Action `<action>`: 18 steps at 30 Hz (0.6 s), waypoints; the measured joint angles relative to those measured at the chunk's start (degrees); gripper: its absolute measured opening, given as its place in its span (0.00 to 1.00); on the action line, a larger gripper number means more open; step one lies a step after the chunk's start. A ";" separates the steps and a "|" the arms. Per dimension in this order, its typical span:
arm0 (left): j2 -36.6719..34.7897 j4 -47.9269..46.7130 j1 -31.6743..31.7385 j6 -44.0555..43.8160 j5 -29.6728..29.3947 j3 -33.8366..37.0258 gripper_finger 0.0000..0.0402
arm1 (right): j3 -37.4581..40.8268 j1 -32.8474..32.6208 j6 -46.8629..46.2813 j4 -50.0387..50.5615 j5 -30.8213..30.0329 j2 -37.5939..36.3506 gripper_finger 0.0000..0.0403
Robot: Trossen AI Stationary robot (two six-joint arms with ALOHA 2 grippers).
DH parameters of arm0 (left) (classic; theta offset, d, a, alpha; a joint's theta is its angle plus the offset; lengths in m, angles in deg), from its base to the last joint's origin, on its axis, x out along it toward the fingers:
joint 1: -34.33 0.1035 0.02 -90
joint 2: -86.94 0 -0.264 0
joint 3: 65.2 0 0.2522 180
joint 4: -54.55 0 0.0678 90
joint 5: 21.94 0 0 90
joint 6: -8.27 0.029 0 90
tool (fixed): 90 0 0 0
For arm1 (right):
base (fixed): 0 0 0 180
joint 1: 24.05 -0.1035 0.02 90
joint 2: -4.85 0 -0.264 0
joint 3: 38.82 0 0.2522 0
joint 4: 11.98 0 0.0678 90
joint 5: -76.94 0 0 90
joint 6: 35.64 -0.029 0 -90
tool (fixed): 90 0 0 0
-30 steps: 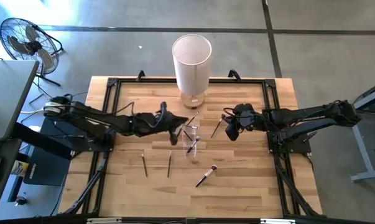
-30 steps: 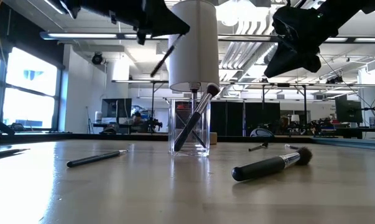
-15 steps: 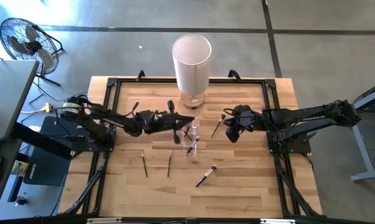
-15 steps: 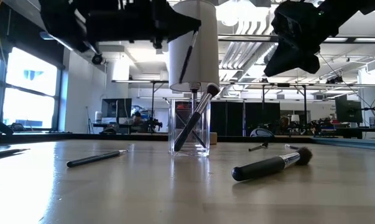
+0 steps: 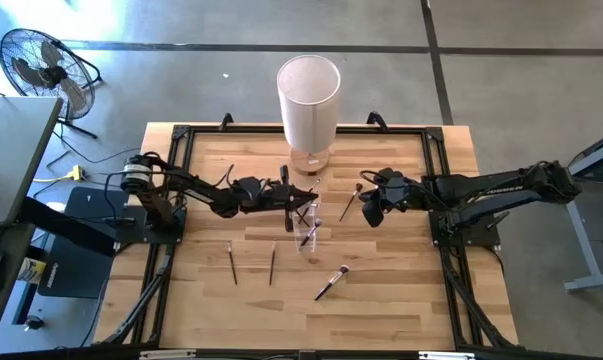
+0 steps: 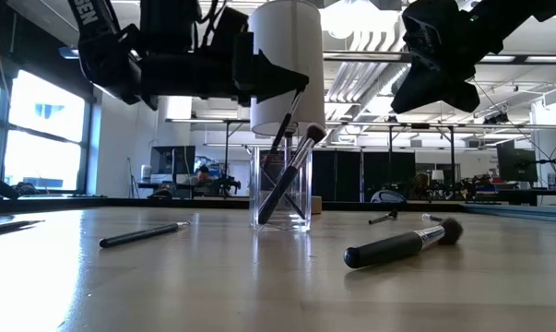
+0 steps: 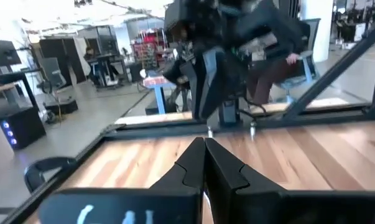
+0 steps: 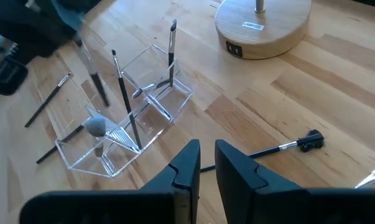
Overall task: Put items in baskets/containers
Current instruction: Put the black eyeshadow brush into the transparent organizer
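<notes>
From above, the left gripper point(image 5: 286, 193) hung at the rim of the clear cup point(image 5: 307, 228) near the table's middle, a thin brush point(image 5: 301, 199) pinched between its closed fingers. The right gripper point(image 5: 371, 210) waited well to the cup's right, beside a loose brush point(image 5: 349, 203). Three more brushes lay nearer the front edge: two thin ones point(image 5: 232, 262) point(image 5: 272, 264) and a fat one point(image 5: 331, 283).

At table level, the held brush point(image 6: 281, 130) slanted down from the left gripper point(image 6: 287, 81), its lower end just above the cup point(image 6: 280, 189), where other brushes already leaned. The fat brush point(image 6: 403, 243) lay in the foreground.

The left wrist camera showed its own fingers point(image 7: 188, 168) pressed together; the brush itself could not be made out there.

The right wrist camera showed its fingers point(image 8: 186, 163) slightly parted and holding nothing, with the cup point(image 8: 128, 121) ahead.

The risk, on this evidence: released at such a slant, the brush could strike the rim or the leaning brushes and tumble out, or tip the light cup.
</notes>
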 joint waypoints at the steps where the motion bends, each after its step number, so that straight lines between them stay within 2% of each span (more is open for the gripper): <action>1: -0.13 -0.55 0.00 0.06 0.00 -0.06 0.00 | 0.00 0.00 -0.06 -0.02 0.20 0.00 0.11; 9: -0.04 -4.13 0.00 0.35 -2.05 -0.03 0.01 | 0.00 0.00 -1.46 -0.39 -0.58 0.00 0.11; 18: -0.06 -8.02 -0.02 0.44 -1.36 -0.03 0.01 | 0.00 0.02 -2.75 -0.37 -0.66 0.00 0.10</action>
